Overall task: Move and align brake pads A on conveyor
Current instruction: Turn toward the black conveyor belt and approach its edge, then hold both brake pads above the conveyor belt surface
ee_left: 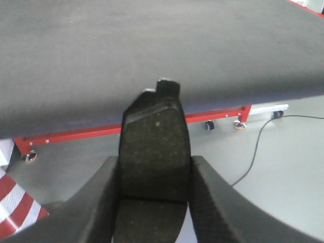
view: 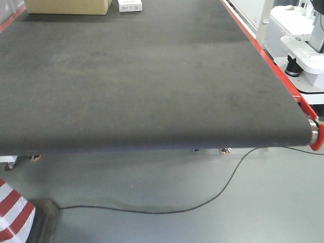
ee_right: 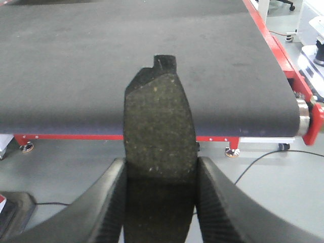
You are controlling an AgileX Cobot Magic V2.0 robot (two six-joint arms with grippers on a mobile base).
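Observation:
The conveyor (view: 142, 76) is a wide charcoal felt-like belt with a red strip along its right edge; no pads lie on it in the front view. My left gripper (ee_left: 154, 167) is shut on a brake pad (ee_left: 154, 147), dark speckled face up, metal tab pointing toward the belt (ee_left: 152, 45), held over the floor just short of the belt's near edge. My right gripper (ee_right: 160, 169) is shut on a second brake pad (ee_right: 159, 121), held the same way before the belt (ee_right: 126, 55). Neither gripper shows in the front view.
A cardboard box (view: 68, 6) and a small white box (view: 130, 5) sit at the belt's far end. White equipment (view: 298, 45) stands to the right. A black cable (view: 202, 202) runs across the floor. A red-white striped post (view: 14, 212) stands at the lower left.

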